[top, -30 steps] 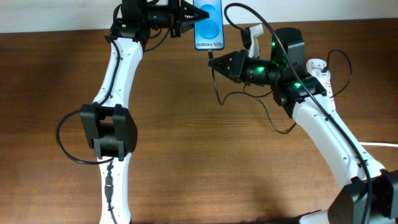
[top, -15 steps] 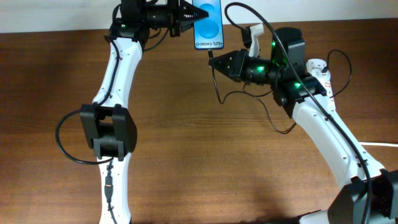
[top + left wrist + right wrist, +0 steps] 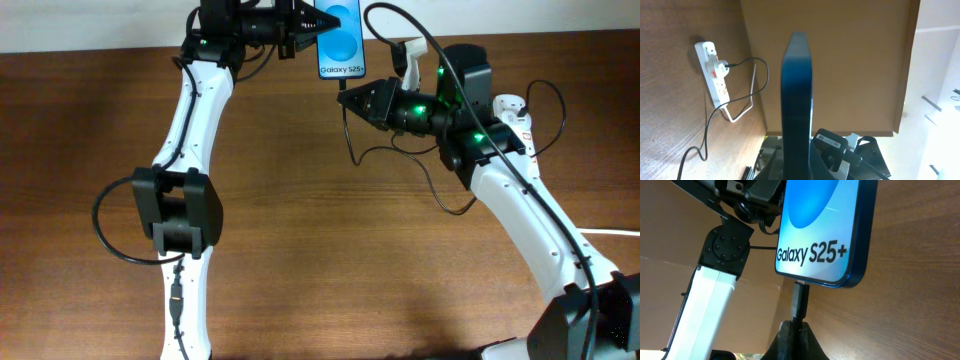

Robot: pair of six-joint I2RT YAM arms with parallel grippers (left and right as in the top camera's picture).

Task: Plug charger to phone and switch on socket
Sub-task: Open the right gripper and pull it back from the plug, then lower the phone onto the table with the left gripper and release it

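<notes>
Now we are in the plugging step: our left gripper (image 3: 311, 23) clamps the phone (image 3: 340, 40) in the air, our right gripper (image 3: 793, 328) pinches the charger (image 3: 800, 299) tip right at its lower edge, so next our right gripper lets go of the plug.

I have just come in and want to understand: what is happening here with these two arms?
The left gripper holds the phone, screen lit. The right gripper pinches the charger plug, its tip at the phone's bottom port; whether it is fully in, I cannot tell. No gripper is at the socket yet.
</notes>
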